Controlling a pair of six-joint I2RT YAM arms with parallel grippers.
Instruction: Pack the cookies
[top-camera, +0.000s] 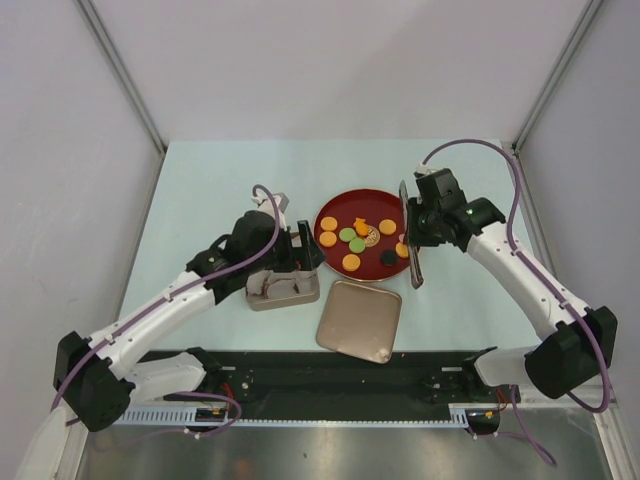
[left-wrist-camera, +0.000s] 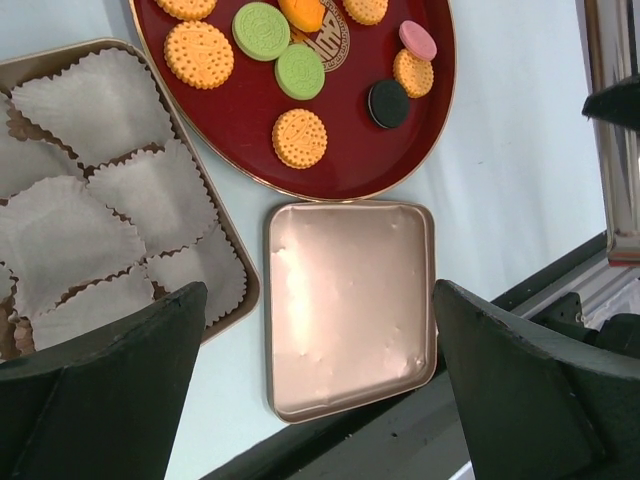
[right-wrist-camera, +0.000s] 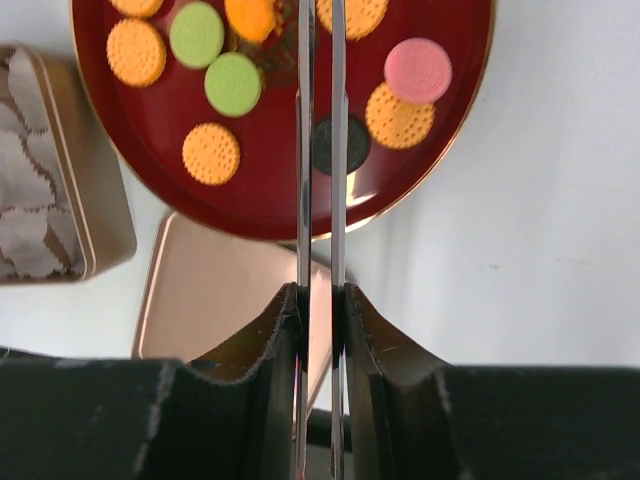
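Observation:
The cookies lie on a dark-red round plate (top-camera: 335, 205): several orange (top-camera: 328, 239), two green (top-camera: 347, 235), one black (top-camera: 388, 257), one pink near the plate's right rim. In the left wrist view they show as orange (left-wrist-camera: 300, 138), green (left-wrist-camera: 300, 71), black (left-wrist-camera: 388, 103) and pink (left-wrist-camera: 417, 40). My right gripper (top-camera: 415, 232) is shut on metal tongs (right-wrist-camera: 304, 150), whose tips reach over the plate by the black cookie (right-wrist-camera: 352, 150) and the pink one (right-wrist-camera: 418, 70). My left gripper (top-camera: 300, 255) is open and empty, hovering over the tin's right edge.
A tan square tin (top-camera: 283, 292) lined with white paper cups (left-wrist-camera: 100, 200) sits left of the plate. Its lid (top-camera: 358, 320) lies open-side up in front of the plate, near the black rail (top-camera: 330, 385) at the table's front edge.

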